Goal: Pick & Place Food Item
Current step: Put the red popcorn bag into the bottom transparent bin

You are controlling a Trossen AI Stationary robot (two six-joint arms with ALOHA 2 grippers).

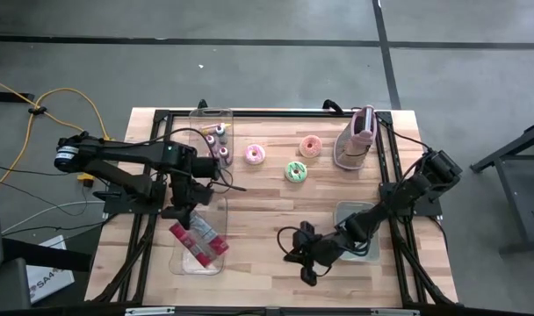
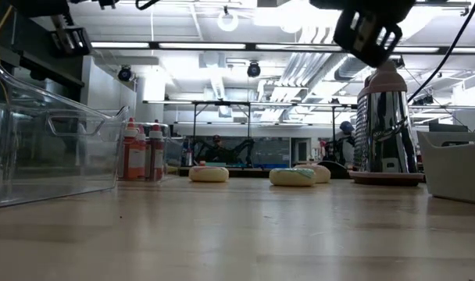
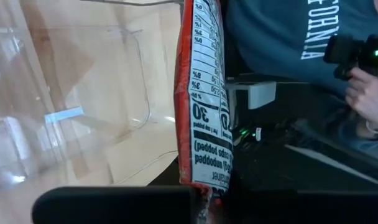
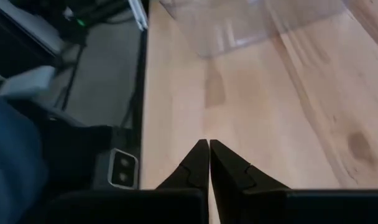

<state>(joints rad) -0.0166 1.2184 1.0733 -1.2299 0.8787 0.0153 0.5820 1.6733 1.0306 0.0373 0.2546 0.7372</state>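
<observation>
Overhead, the left hand (image 1: 181, 213) grips a red snack bag (image 1: 199, 241) that lies over a clear tray (image 1: 184, 262) at the tabletop's (image 1: 267, 202) front left. Its wrist view alone shows the bag's (image 3: 204, 106) white nutrition panel, pinched at one end between the fingers, with the tray wall (image 3: 83, 112) beside it and a person's hand (image 3: 369, 93) beyond the tabletop edge. The right hand (image 1: 304, 263) moves above the table near the front centre, beside a second clear bin (image 1: 359, 215); its wrist view shows the fingers (image 4: 195, 165) closed together on nothing, over bare wood. The overhead view gives colour to the three donuts (image 1: 255, 155), pink, green and peach; the low view shows them (image 2: 209, 173) as flat discs, with bottles (image 2: 142, 152) to their left and a grater (image 2: 387, 125) at the right.
</observation>
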